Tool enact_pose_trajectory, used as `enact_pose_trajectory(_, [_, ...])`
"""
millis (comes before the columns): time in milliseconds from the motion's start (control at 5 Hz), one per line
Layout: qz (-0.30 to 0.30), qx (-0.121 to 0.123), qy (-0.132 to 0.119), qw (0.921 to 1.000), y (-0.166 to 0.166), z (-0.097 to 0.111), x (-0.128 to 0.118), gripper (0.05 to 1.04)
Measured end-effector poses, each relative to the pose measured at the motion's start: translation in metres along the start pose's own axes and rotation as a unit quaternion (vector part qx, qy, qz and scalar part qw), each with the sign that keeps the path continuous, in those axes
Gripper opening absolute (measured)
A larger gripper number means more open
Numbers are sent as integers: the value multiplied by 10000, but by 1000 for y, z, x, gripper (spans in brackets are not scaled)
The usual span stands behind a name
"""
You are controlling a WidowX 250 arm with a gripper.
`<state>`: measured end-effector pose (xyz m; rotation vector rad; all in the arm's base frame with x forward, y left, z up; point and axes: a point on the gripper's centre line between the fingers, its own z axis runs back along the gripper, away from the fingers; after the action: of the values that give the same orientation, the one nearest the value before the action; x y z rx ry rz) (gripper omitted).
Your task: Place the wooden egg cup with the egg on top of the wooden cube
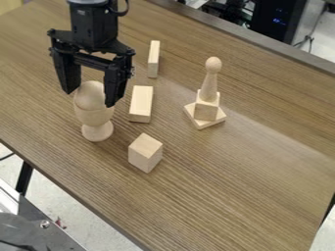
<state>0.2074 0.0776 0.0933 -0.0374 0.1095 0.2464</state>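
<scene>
Gripper: the black gripper [89, 98] hung over the egg cup [95, 117], its two fingers spread wide, tips pointing down on either side of the egg. Couldn't tell if either one was actually touching wood, but it sure wasn't squeezing anything.

Egg: the pale wooden egg [90, 94] sat upright in the top of the egg cup. Looked light, hard and pretty smooth, so I'd have called it rigid but a bit slippery. Best hold imo was across the widest part, evenly from both sides; pinching near the rounded top could've made it squirt out.

Egg cup: stood upright on its round foot on the wooden table [242, 171]. Top-heavy shape, so a sideways nudge might've tipped it. The narrow neck just above the foot seemed the grippy spot.

Middle block: an oblong block [140, 104] lay just right of the egg cup, a little farther back.

Cube: the plain cube [145, 153] was right of the egg cup too, but nearer the camera.

Thin block: a slimmer block [154, 59] lay well behind the egg cup, off to the right.

Tower: farthest right of the egg cup, a round-headed peg [209, 83] topped a small cube [206, 108] on a flat square [200, 120].
</scene>
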Motion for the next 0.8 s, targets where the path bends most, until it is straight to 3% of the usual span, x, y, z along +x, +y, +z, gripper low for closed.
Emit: enact_pose_trajectory(800, [169, -21, 135, 9998, 11, -15, 3, 1000])
